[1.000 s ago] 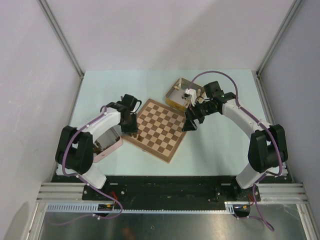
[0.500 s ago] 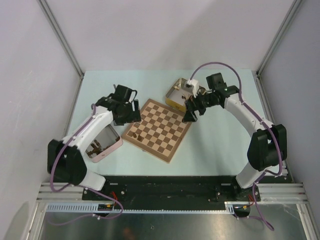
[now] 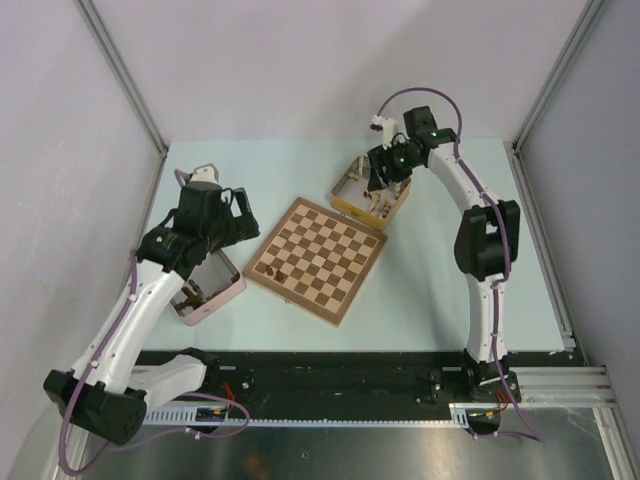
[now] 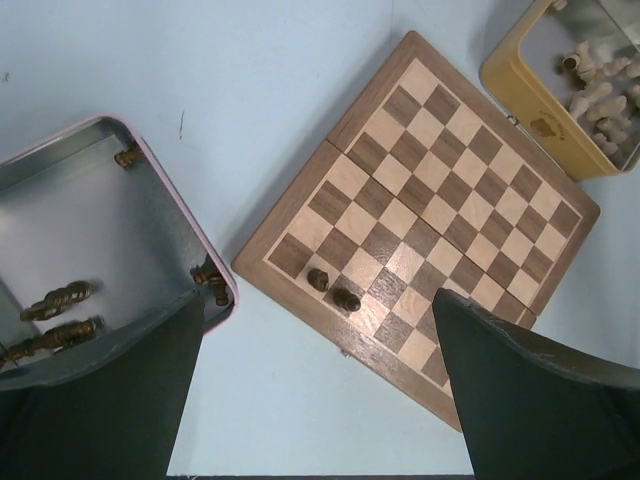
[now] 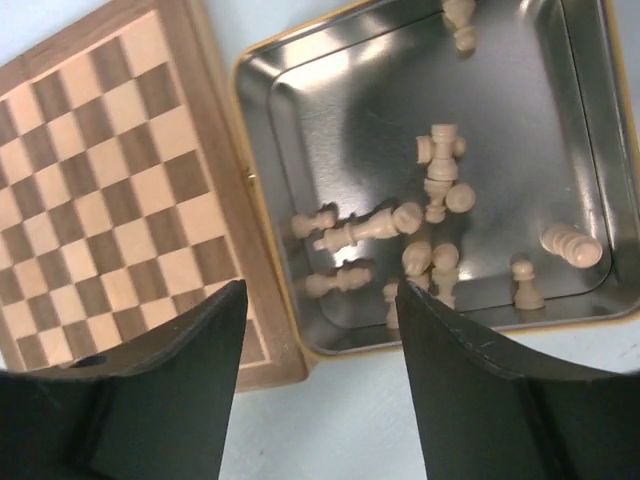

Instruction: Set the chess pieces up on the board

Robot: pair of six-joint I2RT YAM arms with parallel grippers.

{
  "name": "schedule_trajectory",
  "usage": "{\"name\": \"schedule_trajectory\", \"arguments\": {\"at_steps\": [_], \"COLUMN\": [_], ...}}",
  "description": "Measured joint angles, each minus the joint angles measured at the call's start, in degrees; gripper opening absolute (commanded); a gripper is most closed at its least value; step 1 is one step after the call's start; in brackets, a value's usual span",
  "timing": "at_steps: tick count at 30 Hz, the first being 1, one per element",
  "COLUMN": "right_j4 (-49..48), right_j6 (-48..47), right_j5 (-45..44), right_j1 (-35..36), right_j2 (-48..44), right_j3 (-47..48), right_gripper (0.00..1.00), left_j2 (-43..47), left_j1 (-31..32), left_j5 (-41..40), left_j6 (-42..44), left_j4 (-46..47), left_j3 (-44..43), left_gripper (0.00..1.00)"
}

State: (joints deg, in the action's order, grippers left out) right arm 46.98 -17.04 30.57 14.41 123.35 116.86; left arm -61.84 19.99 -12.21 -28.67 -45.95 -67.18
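The board (image 3: 318,262) lies at an angle in mid-table. Two dark chess pieces (image 4: 319,279) (image 4: 346,298) stand side by side on its left corner squares. My left gripper (image 3: 226,222) hangs open and empty, high between the pink tin (image 3: 226,294) and the board's left corner; in its wrist view the left gripper (image 4: 315,400) frames the two dark pieces. More dark pieces (image 4: 58,298) lie in the pink tin (image 4: 160,170). My right gripper (image 3: 380,182) hovers open over the yellow tin (image 3: 348,209). The right gripper (image 5: 320,390) holds nothing, above several pale pieces (image 5: 362,228) lying in that tin (image 5: 255,190).
The board's edge (image 5: 215,150) almost touches the yellow tin's side. Grey walls and metal posts (image 3: 128,85) close in the table on three sides. The arm bases stand on the black rail (image 3: 330,375) at the near edge.
My left gripper opened, left a dark piece on the board's left corner and drew back towards the pink tin. My right gripper swung from the board's right edge to over the yellow tin, jaws narrowing slightly.
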Motion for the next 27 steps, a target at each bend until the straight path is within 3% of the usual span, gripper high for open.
{"name": "schedule_trajectory", "arguments": {"at_steps": [4, 9, 27], "right_j4": [3.0, 5.4, 5.9], "right_j6": [-1.2, -3.1, -4.0], "right_j5": [-2.7, -5.0, -5.7], "right_j1": [0.0, 0.2, 0.2], "right_j2": [8.4, 12.5, 18.3], "right_j3": [9.2, 11.7, 16.1], "right_gripper": [0.53, 0.46, 0.49], "left_j2": [3.1, 4.8, 5.5], "left_j1": [-0.2, -0.4, -0.6], "left_j5": [-0.1, -0.1, 0.3], "left_j6": [-0.9, -2.2, -3.9], "left_j4": [0.7, 0.7, 1.8], "left_j3": [4.4, 7.9, 8.4], "left_gripper": [1.00, 1.00, 1.00]}}
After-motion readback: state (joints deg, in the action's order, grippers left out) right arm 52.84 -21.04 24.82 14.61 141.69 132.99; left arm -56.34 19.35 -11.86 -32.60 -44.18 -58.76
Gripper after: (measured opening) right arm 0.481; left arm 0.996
